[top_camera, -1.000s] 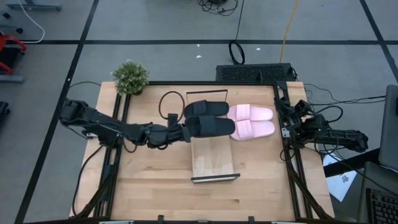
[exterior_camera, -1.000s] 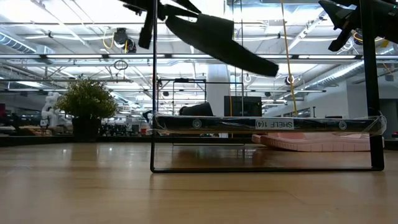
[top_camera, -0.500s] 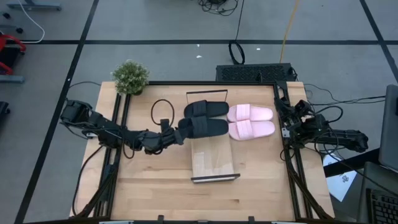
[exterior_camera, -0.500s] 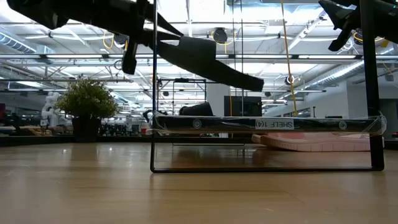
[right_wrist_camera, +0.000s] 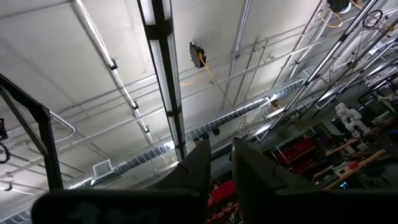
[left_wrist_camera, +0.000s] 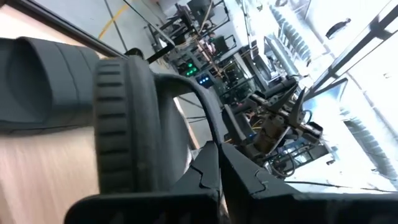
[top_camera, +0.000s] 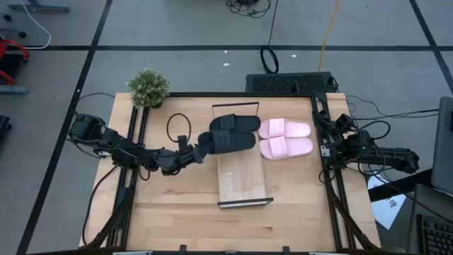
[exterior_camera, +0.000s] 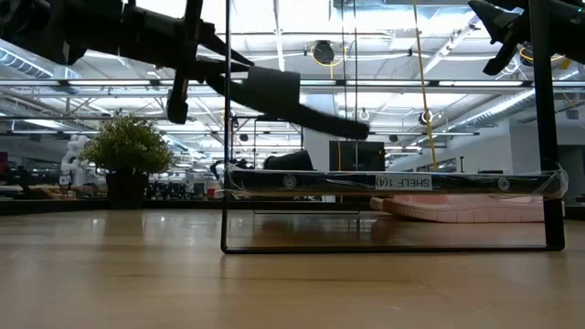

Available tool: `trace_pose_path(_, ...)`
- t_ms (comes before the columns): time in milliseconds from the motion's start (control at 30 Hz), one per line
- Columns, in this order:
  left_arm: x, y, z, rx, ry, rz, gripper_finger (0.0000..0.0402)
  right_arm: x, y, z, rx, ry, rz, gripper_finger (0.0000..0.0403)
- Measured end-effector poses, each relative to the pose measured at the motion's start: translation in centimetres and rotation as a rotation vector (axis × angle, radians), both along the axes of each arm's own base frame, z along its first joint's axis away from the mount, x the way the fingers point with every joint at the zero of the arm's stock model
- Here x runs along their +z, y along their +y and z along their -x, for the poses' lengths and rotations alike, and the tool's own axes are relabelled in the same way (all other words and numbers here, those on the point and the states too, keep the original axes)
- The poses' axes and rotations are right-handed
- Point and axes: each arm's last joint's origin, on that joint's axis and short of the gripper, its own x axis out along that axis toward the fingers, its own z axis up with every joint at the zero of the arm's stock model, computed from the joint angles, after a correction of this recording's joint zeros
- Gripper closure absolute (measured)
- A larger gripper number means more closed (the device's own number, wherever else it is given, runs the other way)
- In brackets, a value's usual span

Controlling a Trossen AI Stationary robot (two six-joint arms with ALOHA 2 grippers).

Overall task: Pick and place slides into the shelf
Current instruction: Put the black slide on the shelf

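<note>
The left pincer (top_camera: 200, 148) grips one black slide (top_camera: 228, 141) by its toe end, holding it tilted in the air above the shelf (top_camera: 244, 180), apparently to clear the frame before lowering it.

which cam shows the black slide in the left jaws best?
High view: the held black slide shows whole, lifted by the left gripper at the shelf end. Low view gives its side profile, tilted in the air. Left wrist sees only a close partial. Right wrist misses it.
</note>
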Motion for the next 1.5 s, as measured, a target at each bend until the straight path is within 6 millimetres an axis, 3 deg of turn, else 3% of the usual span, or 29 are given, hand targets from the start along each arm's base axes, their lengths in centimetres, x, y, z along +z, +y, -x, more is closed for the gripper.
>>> trace_pose_path(333, -0.6, -0.2, -0.9, -0.014, -0.107, -0.049, 0.0401, 0.0, 0.0, 0.0, -0.019, 0.007, 0.009, 0.0348)
trace_pose_path(700, -4.8, -0.2, -2.3, -0.036, -0.153, -0.001, 0.0401, 0.0, 0.0, 0.0, 0.0, -0.002, -0.006, 0.0348)
trace_pose_path(1200, -4.8, 0.3, -2.3, 0.073, -0.159, 0.021, 0.0401, 0.0, 0.0, 0.0, 0.0, -0.001, -0.006, 0.0348)
trace_pose_path(1500, -3.6, -0.2, -3.3, 0.184, -0.211, 0.06, 0.0401, 0.0, 0.0, 0.0, -0.006, 0.002, 0.0, 0.0348)
